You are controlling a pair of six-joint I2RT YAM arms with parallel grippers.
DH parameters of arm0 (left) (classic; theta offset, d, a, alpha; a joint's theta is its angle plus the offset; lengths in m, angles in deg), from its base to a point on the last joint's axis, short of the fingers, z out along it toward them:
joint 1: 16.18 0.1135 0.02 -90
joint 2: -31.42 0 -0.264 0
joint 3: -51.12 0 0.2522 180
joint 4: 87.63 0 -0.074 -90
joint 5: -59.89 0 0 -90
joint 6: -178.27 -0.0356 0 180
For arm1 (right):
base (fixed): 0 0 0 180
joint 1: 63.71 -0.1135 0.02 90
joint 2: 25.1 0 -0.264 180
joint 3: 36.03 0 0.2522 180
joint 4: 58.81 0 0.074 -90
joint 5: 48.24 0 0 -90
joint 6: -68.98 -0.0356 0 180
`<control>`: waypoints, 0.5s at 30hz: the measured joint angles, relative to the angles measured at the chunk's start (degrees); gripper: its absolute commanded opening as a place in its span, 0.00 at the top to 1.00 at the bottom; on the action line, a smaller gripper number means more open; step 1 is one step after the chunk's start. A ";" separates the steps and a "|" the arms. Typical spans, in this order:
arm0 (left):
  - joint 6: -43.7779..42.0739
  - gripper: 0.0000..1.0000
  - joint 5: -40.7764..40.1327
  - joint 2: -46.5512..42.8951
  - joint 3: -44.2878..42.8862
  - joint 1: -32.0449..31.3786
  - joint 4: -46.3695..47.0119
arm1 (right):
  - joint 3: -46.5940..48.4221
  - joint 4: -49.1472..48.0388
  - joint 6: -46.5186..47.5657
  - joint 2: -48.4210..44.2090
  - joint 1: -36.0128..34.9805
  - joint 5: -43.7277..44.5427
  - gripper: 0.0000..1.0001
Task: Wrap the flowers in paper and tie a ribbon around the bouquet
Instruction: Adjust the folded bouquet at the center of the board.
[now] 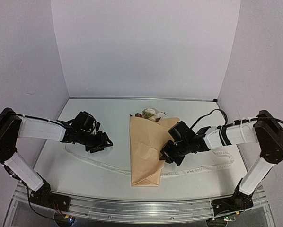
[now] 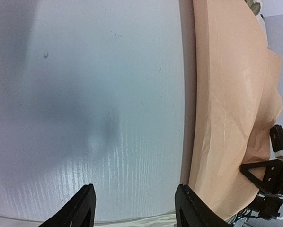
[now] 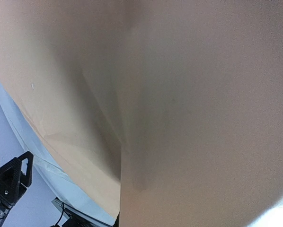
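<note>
Left wrist view: left gripper [image 2: 134, 203] fingers [image 2: 80, 210] spread apart w/ nothing between, just bare table [image 2: 84, 94]. Paper [image 2: 226, 118] sits off at its 3 o'clock.

Top view: right gripper [image 1: 166, 157] is clamped tight at the bouquet's [image 1: 146, 151] 3 o'clock edge, prob pinching the fold, hard to tell tbh. Flowers [image 1: 150, 114] poke out at 12. Ribbon [image 1: 198, 169] lies flat under the wrap, running 9 to 3.

left gripper [image 2: 135, 191] agape, right gripper [image 1: 165, 158] clamped
</note>
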 measured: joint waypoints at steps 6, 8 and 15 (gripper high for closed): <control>2.88 0.25 -4.93 -3.29 0.60 0.02 -0.03 | -1.31 -0.02 0.35 -0.62 -1.08 2.00 0.72; 4.85 0.20 -7.74 -5.60 1.60 0.26 -0.24 | -1.53 -0.08 0.95 -0.93 -1.08 2.27 0.55; 10.74 0.16 -18.76 -15.56 5.69 7.81 -7.48 | -3.03 4.38 7.80 -7.09 -1.08 4.42 0.16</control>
